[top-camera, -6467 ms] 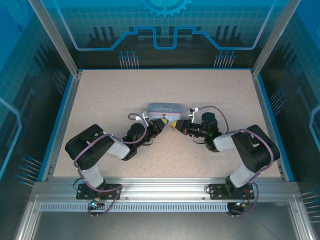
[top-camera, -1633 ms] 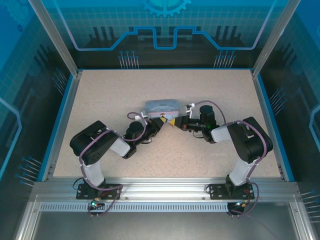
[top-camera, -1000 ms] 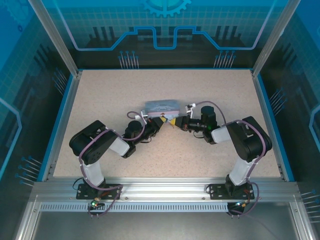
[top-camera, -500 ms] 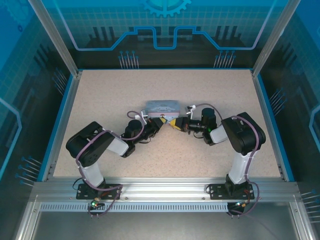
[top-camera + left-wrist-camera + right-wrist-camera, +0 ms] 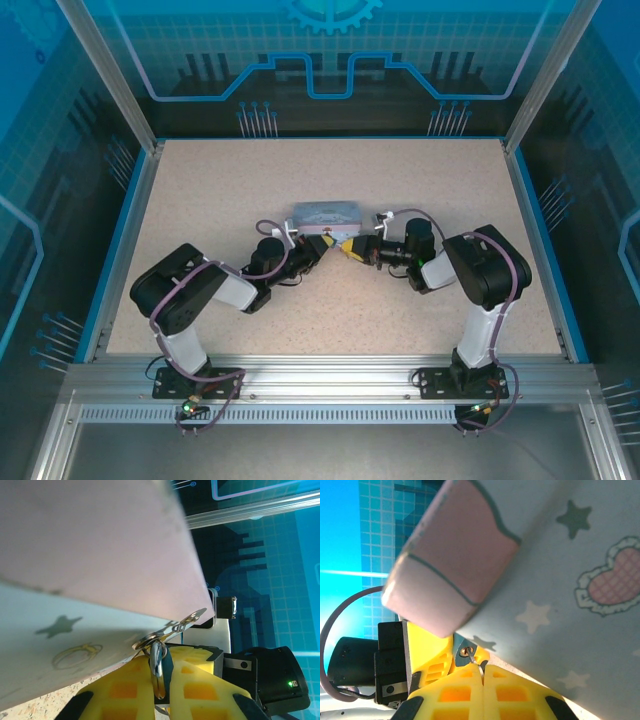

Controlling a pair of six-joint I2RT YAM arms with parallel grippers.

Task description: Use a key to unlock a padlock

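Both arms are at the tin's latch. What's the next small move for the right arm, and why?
Probably ease the right gripper a touch forward, steering the key into the padlock. Its jaws are shut on the key, whose tip sits just beside the keyhole, not clearly inside, while the left gripper clamps the padlock beside the tin.
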